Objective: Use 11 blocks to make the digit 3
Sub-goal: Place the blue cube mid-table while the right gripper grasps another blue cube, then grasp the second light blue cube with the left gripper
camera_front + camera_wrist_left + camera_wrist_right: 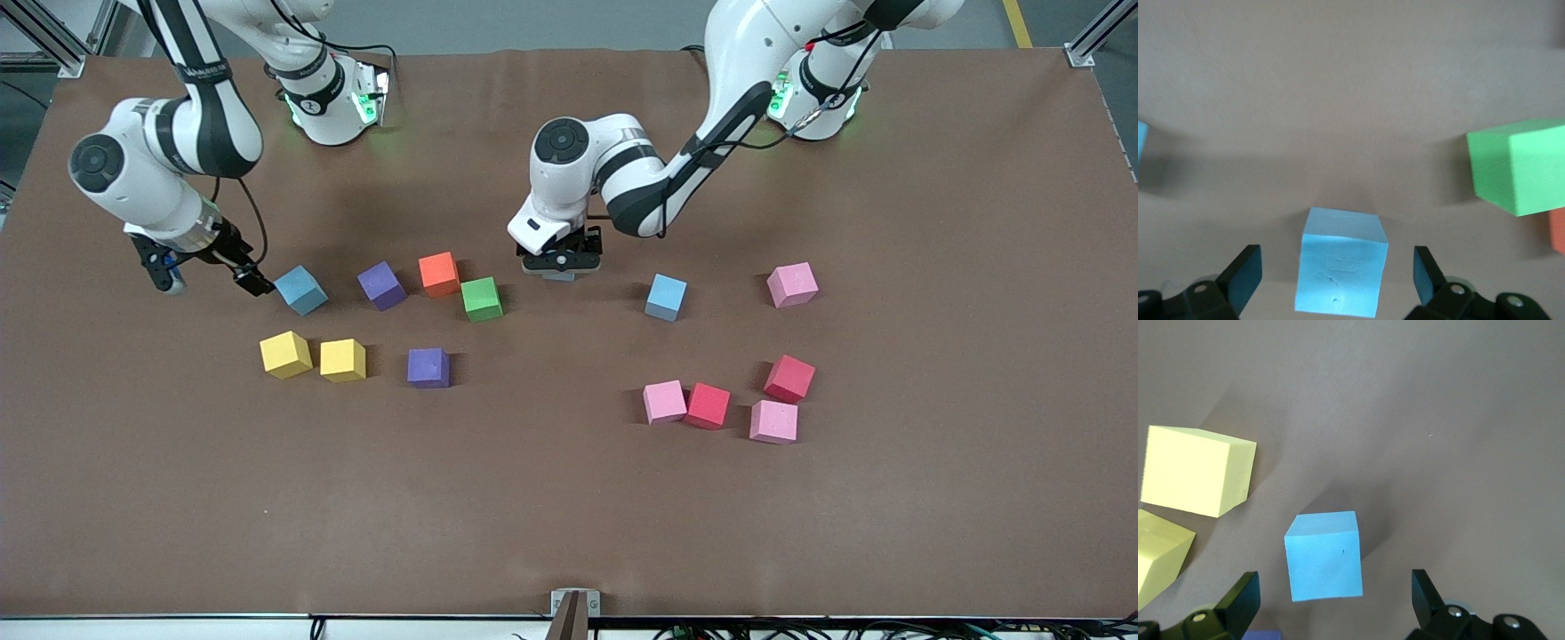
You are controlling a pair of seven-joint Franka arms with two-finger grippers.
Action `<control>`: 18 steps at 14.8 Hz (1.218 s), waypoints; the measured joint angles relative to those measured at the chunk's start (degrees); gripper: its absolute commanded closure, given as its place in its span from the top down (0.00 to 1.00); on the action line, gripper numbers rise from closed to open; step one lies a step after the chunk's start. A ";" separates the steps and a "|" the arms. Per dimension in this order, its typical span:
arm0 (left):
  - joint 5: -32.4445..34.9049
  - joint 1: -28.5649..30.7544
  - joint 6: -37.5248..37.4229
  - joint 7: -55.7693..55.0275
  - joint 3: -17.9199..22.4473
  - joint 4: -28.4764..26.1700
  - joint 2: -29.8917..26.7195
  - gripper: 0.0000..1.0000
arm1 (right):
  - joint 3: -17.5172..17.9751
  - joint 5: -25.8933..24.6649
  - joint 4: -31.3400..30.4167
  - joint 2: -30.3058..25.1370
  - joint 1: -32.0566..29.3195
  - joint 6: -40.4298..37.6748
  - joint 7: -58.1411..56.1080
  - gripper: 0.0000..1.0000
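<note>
Blocks are all loose, no digit 3 formed. One light blue foam cube (1341,270) sits on the brown table (569,516) between the left gripper's (561,263) spread fingers, untouched, beside the green foam cube (482,299). Right gripper (206,267) also wide open, high above the table near another light blue foam cube (300,290), near two yellow foam cubes (286,355).
</note>
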 measured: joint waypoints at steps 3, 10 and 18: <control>0.00 10.44 -4.56 6.29 -7.55 -0.08 -1.37 1.00 | 0.07 -0.01 -1.20 4.04 2.22 6.20 3.51 1.00; 8.14 25.25 -9.22 20.93 -13.19 -4.37 -2.53 1.00 | 0.02 -0.01 -1.19 9.68 2.94 10.95 4.46 1.00; 12.39 30.08 1.44 25.81 -14.33 -20.44 -9.69 1.00 | -0.03 -0.01 -1.18 12.73 2.94 13.38 4.49 1.00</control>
